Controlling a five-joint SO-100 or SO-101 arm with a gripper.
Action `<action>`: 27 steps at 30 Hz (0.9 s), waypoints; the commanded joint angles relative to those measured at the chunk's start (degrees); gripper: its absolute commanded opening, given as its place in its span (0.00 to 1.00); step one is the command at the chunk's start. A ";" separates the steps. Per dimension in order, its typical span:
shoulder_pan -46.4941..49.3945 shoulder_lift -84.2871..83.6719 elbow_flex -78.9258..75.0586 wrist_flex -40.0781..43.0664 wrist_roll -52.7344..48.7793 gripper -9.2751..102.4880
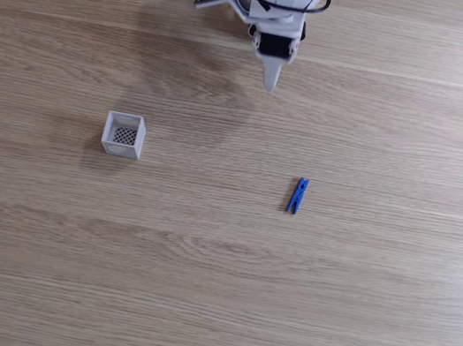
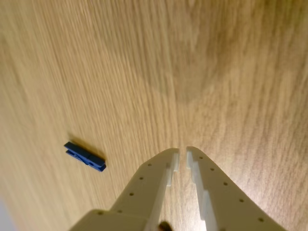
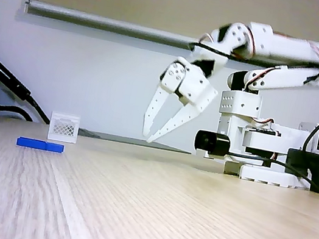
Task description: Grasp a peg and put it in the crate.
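A: Where does the gripper stand?

B: Raised off the table and carrying nothing. In the wrist view its fingertips sit nearly together, with only a slim slit between them. In the low fixed view the two fingers fan apart near their base and come close at the tips.

A: And the peg?

B: Flat on the wood, well apart from the gripper. In the wrist view the peg is off to the left of the tips. From above it lies beyond the tip and a little to the right of it.

A: The crate?

B: Upright, open, with nothing in it, off to the other side of the gripper from the peg in the top-down view.

A: What could go wrong?

B: I'd judge the slit too narrow. If the jaws aren't opened before the descent, a tip may land on the peg and shove it. The peg is thin and lies flat, so closing along its length instead of across it could make it skid or spin out.

A: What does one view add?

B: Only the top-down view gives the floor layout and the crate's mesh bottom. The low side view shows the height of the tips above the wood.
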 commanded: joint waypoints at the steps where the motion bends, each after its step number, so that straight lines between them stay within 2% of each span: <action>1: -0.44 -11.51 -15.12 0.35 -9.49 0.08; 8: 0.44 -26.37 -26.10 0.44 -44.03 0.08; 12: 0.79 -29.97 -31.64 0.44 -58.10 0.08; 20: 3.69 -45.53 -51.24 2.11 -61.08 0.08; 27: -0.62 -63.54 -72.60 16.96 -71.19 0.08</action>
